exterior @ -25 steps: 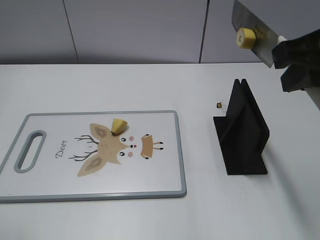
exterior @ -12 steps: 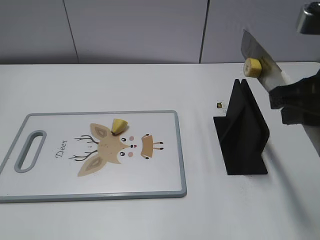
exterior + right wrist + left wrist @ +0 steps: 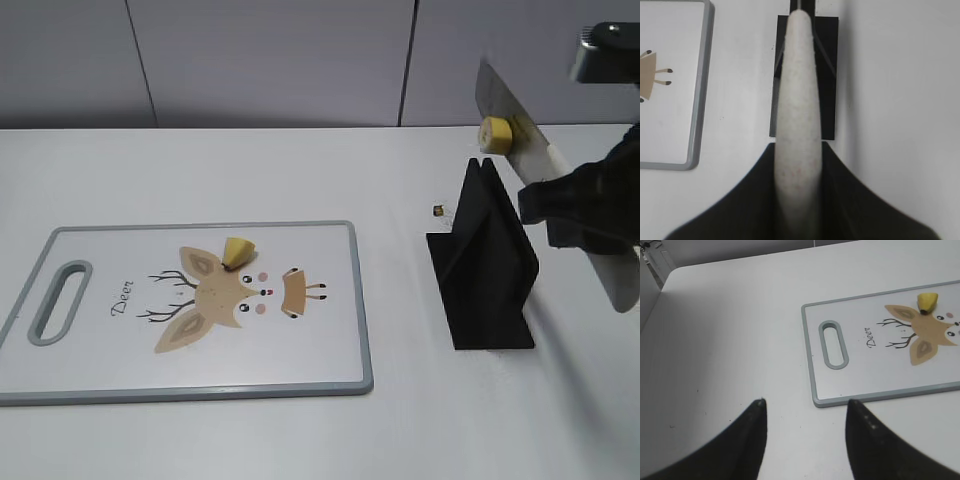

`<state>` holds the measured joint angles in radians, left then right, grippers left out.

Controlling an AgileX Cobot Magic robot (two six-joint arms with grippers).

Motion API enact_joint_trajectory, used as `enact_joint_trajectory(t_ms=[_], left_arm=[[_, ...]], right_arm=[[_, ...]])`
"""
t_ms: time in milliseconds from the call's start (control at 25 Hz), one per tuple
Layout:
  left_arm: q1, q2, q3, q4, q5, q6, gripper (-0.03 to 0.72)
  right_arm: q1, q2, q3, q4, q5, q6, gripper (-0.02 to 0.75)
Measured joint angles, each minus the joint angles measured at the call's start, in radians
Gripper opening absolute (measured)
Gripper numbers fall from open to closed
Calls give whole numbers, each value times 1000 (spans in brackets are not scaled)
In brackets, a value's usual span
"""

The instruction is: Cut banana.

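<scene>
Lowering the knife (image 3: 520, 125) toward its black stand (image 3: 487, 262) is, I judge, the step in hand, and doing it well means keeping the blade lined up over the slot at the stand's top. In my right wrist view the pale handle (image 3: 797, 125) runs straight up the middle toward the stand (image 3: 827, 75), so the line looks good; I should hold that line and come down slowly, not twisting the wrist. My right claw (image 3: 797, 200) is clamped on the handle, its dark fingers (image 3: 850, 200) pressed to either side of it.

One thing to mind: a banana slice (image 3: 494, 133) is stuck to the flat of the blade, just above the top of the stand. If I slide the blade in, the slice will likely be scraped off onto the stand or the surface (image 3: 300, 160), or it may block the slot. I would go gently and expect it to drop.

Only pieces of banana show. The slice on the blade is a round, pale yellow disc. A second piece, a small yellow banana tip (image 3: 238, 252), lies on the cutting board (image 3: 330, 375) at the printed deer's ear, well apart from the stand.

My left claw (image 3: 805, 405) hangs spread wide and empty above the surface, near the board's handle end (image 3: 833, 337).
</scene>
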<state>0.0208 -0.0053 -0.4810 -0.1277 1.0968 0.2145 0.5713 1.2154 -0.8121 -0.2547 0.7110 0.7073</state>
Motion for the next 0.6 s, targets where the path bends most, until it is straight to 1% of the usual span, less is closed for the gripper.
enact_joint_trajectory(t_ms=[200, 600], left_arm=[[-41, 0, 0, 0, -1, 0, 498], [-42, 0, 0, 0, -1, 0, 498]], right_arm=[[0, 66, 0, -21, -6, 1, 159], [0, 137, 1, -50, -39, 14, 159]])
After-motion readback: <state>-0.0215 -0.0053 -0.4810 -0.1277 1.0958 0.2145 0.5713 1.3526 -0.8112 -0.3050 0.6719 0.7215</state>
